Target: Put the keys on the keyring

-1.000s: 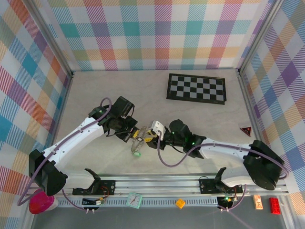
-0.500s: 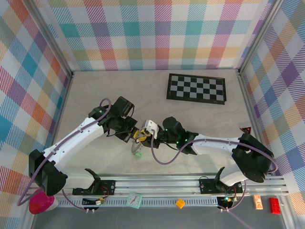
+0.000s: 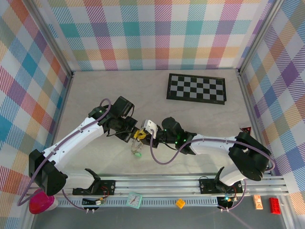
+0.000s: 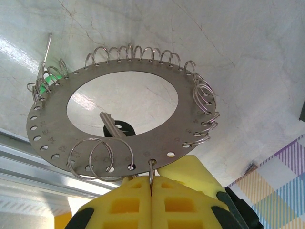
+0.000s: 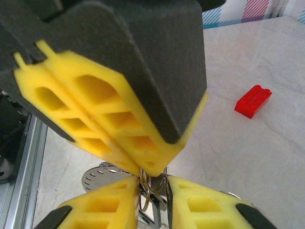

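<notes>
**Keyring** (image 4: pixel 181 119): flat silvery ring plate, punched with holes round its rim and hung with many small wire loops. It is at the near middle of the tabletop (image 4: pixel 238 71), between the two hands. One rim loop runs into the seam of the left hand's pads.

**Left hand** (image 4: pixel 151 183): yellow pads pressed flat together, clamped on that rim loop. The plate stands out beyond the fingertips.

**Right hand** (image 5: pixel 152 195): tip to tip with the left hand. Its yellow pads are drawn close on either side of a cluster of wire loops at the plate's rim. A narrow gap is left between them, and whether they pinch the loops cannot be told.

**Black key** (image 4: pixel 119 130): seen through the plate's central opening in the left wrist view, shaft slanting up and left. Its attachment cannot be made out.

**Green key** (image 4: pixel 49 80): at the plate's far edge from the left hand, among the loops.

**Red block** (image 5: pixel 253 101): lying on the tabletop, well apart from the hands.

**Checkerboard** (image 3: pixel 196 88): flat on the far right of the tabletop.
</notes>
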